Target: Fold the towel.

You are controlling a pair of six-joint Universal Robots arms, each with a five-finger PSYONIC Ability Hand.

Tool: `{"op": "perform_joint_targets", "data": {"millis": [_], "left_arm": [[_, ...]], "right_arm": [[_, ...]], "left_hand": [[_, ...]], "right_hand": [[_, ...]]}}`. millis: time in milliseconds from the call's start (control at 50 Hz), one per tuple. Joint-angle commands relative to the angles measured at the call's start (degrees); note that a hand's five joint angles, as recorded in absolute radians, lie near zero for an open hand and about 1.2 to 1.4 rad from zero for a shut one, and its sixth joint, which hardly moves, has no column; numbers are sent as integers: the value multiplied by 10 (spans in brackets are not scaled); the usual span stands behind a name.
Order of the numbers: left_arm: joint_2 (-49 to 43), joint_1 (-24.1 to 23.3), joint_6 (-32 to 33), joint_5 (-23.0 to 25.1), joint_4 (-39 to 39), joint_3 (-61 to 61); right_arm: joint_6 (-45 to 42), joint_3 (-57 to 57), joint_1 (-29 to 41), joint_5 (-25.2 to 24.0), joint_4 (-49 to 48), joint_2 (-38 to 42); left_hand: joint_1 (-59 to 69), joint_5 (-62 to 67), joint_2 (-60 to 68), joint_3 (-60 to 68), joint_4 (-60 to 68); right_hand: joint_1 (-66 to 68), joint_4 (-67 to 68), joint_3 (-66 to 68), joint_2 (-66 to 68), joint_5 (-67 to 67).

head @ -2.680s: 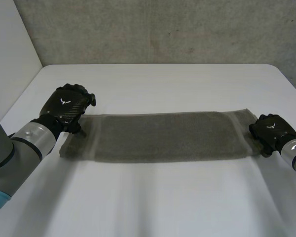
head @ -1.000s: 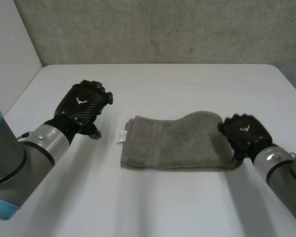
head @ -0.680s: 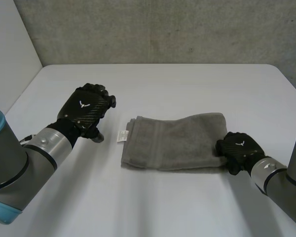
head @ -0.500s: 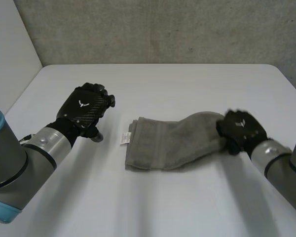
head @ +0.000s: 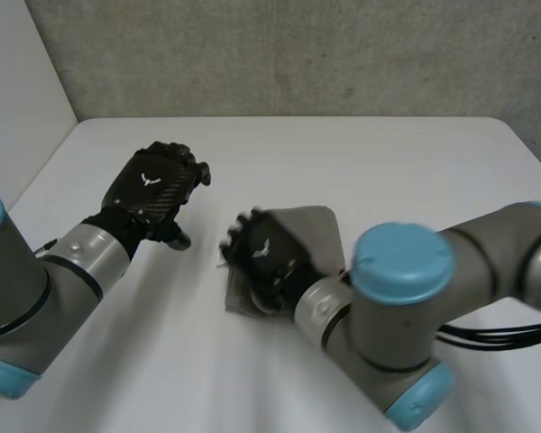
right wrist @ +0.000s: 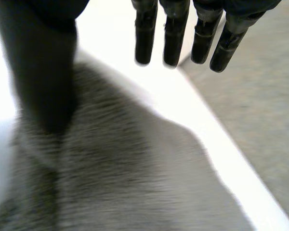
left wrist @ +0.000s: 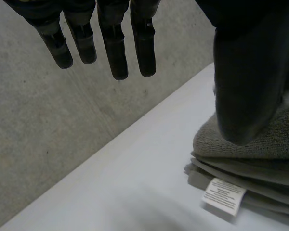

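Risks skewing the folded towel (head: 314,227) by dragging the right hand (head: 263,255), fingers (right wrist: 173,43) straight, across it; left hand (head: 151,191) alongside, fingers extended, empty.

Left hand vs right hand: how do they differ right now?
Place: the left hand is beside the towel, over bare table; the right hand is over the folded towel itself.
Contact: the left hand is clear of the cloth; whether the right hand touches it cannot be told.
Shared: both are open and hold nothing. The left hand's fingers and the right hand's fingers are straight.
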Motion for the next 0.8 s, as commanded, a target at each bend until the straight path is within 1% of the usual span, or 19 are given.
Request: {"op": "perform_joint_targets", "data": {"millis": [20, 40, 60, 80, 100, 120, 140, 180, 240, 280, 300, 320, 340, 440, 500, 540, 600, 720, 800], "left_arm": [[-28, -10, -25, -4, 4, 47], [-28, -10, -25, -4, 4, 48], [-37, -17, -41, -6, 3, 62], [-37, -17, -41, -6, 3, 62], [-49, -25, -62, -6, 3, 76], [-60, -33, -82, -6, 2, 90], [-61, -33, -83, -6, 2, 91], [-89, -54, -130, -6, -2, 125], [-108, -65, -155, -4, -4, 141], [-146, -90, -202, -4, -15, 170], [-146, -90, -202, -4, -16, 170], [-163, -100, -220, -4, -22, 180], [-180, -108, -234, -4, -25, 190], [-221, -128, -248, -7, -29, 207], [-237, -143, -249, -17, -34, 215], [-241, -148, -250, -25, -38, 218], [-242, -149, -249, -37, -47, 218], [-236, -145, -243, -42, -60, 204], [-235, -141, -240, -43, -62, 187]], "right_arm": [[137, 67, -77, 5, -46, -118], [156, 81, -95, 5, -41, -142], [172, 97, -114, 8, -39, -161], [172, 97, -114, 8, -39, -161], [183, 112, -136, 9, -33, -176], [184, 112, -136, 9, -33, -176], [191, 123, -155, 8, -26, -184], [200, 130, -168, 9, -15, -185], [218, 136, -181, 5, 7, -173], [229, 135, -184, 5, 13, -153], [242, 132, -188, 4, 17, -132], [256, 128, -195, 3, 21, -112], [256, 128, -195, 3, 21, -112], [300, 102, -201, 4, 22, -47], [315, 96, -201, 5, 21, -39], [353, 81, -201, 7, 20, -26], [378, 66, -200, 2, 21, -15], [387, 50, -190, 3, 21, -1], [388, 29, -168, 9, 31, 18]], "left_hand": [[-38, -5, -28, -26, -32], [-38, -5, -28, -26, -32], [-36, -3, -27, -26, -32], [-36, -3, -27, -26, -32], [-38, -5, -28, -26, -32], [-38, -5, -28, -26, -32], [-38, -5, -28, -26, -32], [-38, -5, -28, -26, -32], [-38, -5, -28, -26, -32], [-35, -2, -25, -26, -32], [-35, -2, -25, -26, -32], [-35, -2, -25, -26, -32], [-35, -2, -25, -26, -32], [-31, 2, -22, -26, -32], [-31, 2, -22, -26, -32], [-30, 3, -20, -26, -32], [-30, 3, -20, -26, -32], [-30, 3, -20, -26, -32], [-30, 3, -20, -26, -32]], "right_hand": [[-156, -31, -19, -163, -140], [-156, -31, -19, -163, -140], [-156, -31, -19, -163, -140], [-156, -31, -19, -163, -140], [-156, -31, -19, -163, -140], [-156, -31, -19, -163, -140], [-156, -31, -19, -163, -140], [-156, -31, -19, -163, -140], [-156, -31, -19, -163, -140], [-156, -31, -19, -163, -140], [-156, -31, -19, -163, -140], [-156, -31, -19, -163, -140], [-156, -31, -19, -163, -140], [-156, -31, -19, -163, -140], [-156, -31, -19, -163, -140], [-156, -31, -19, -163, -140], [-156, -31, -19, -163, -140], [-156, -31, -19, -163, -140], [-156, -31, -19, -163, -140]]}}
